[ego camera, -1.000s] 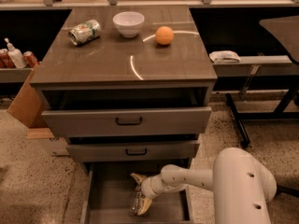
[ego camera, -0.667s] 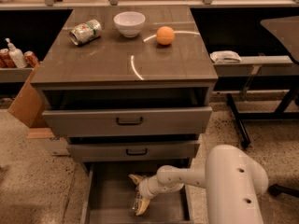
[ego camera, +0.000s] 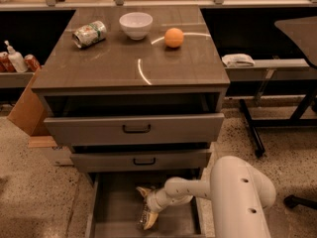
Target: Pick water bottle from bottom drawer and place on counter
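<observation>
The bottom drawer (ego camera: 109,217) is pulled out at floor level, a deep grey tray. My gripper (ego camera: 145,206) is down inside it, reached in from the right on the white arm (ego camera: 237,197). Its two pale fingertips (ego camera: 142,190) stand apart, one toward the cabinet and one toward the drawer's front. The water bottle (ego camera: 145,213) lies between them as a small clear shape on the drawer floor, partly hidden by the gripper. The jaws are open around it. The counter (ego camera: 114,63) is the glossy wood-grain top above.
On the counter are a crushed green-and-white can (ego camera: 89,33), a white bowl (ego camera: 135,24) and an orange (ego camera: 174,37). The two upper drawers (ego camera: 133,129) stick out above the bottom one. A cardboard box (ego camera: 27,108) stands left, a side table (ego camera: 267,66) right.
The arm's bulky white link has shifted left, closer to the drawer. The gripper has stayed over the bottle, edging slightly left.
</observation>
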Tool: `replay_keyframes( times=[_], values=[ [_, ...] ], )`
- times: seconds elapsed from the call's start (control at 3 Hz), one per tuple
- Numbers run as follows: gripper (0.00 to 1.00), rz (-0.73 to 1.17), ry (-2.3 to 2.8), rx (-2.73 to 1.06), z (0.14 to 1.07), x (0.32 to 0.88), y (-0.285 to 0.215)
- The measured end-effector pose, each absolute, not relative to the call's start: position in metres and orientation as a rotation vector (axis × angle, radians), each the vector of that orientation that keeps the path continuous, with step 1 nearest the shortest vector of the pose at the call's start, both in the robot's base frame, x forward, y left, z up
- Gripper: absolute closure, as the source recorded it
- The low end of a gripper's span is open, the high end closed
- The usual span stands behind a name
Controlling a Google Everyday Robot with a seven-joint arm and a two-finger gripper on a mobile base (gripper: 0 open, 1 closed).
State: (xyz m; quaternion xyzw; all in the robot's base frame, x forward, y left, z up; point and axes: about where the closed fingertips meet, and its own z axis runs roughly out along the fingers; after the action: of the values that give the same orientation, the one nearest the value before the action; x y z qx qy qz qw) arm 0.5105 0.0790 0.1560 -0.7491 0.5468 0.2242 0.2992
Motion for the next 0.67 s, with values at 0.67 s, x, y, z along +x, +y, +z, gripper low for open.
replay_keyframes(
  times=[0.67],
  values=[
    [0.0, 0.642, 1.463, -2.032, 0.1319, 0.5117, 0.0739]
  ],
)
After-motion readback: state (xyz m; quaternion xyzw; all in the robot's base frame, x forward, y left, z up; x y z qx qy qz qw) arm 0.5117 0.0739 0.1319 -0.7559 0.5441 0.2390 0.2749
